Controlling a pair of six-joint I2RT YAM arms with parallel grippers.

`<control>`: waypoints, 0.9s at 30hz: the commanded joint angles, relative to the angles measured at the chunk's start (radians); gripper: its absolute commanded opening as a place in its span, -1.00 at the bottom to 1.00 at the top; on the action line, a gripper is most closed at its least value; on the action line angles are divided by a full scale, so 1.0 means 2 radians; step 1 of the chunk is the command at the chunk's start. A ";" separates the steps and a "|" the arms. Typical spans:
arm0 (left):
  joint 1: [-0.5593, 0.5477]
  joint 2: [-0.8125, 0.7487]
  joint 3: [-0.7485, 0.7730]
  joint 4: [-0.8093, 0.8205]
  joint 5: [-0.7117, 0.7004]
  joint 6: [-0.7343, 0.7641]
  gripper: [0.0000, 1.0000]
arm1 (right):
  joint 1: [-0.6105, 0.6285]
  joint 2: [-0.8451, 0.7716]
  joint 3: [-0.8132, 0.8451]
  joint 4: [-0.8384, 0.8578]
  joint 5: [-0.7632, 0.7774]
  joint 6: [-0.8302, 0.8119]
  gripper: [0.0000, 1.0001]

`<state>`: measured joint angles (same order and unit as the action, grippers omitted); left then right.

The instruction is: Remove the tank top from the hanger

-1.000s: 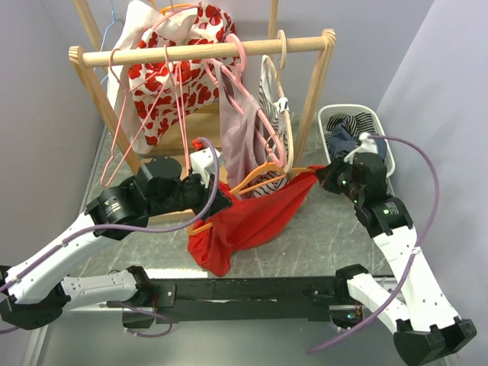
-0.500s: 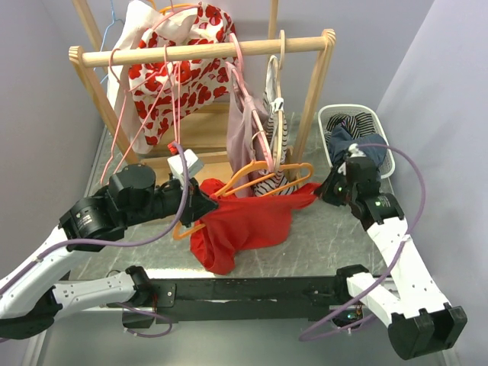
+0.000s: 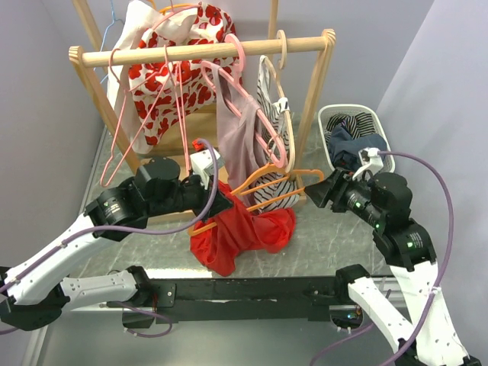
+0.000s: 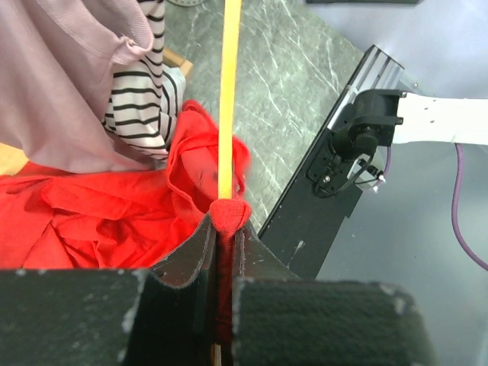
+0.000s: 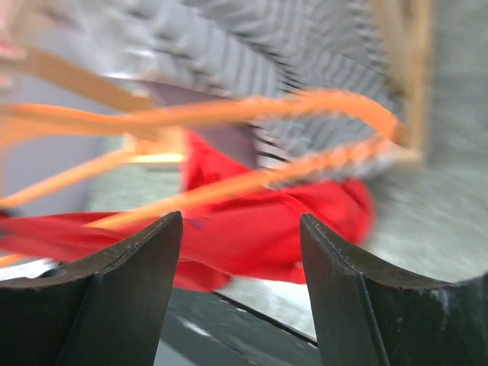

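Left gripper (image 4: 221, 229) clamped on the orange hanger (image 4: 226, 99) bar plus a fold of red tank top (image 3: 244, 229); left arm reaches in low from the left, pointing right. Right gripper (image 5: 238, 221) spread, nothing between its jaws, wrist aimed left at the hanger's far end. Hanger's long axis runs left-right between the grippers; the top hangs from its left part.

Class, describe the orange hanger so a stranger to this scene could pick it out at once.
Look at the wooden clothes rack at the back of the table, then down to the red tank top hanging in front of it. The orange hanger slants over that top, off the rail, unlike the pink hangers hooked on it.
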<state>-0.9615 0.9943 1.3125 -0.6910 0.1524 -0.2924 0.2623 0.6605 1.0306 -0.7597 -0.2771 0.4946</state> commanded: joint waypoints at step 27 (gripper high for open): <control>-0.107 -0.016 -0.110 0.200 -0.134 -0.064 -0.98 | 0.281 0.101 0.002 0.256 0.153 0.109 0.40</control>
<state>-1.1339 0.9882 1.0916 -0.4198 -0.1112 -0.3870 0.8059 0.8768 1.0065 -0.3733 -0.0864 0.7162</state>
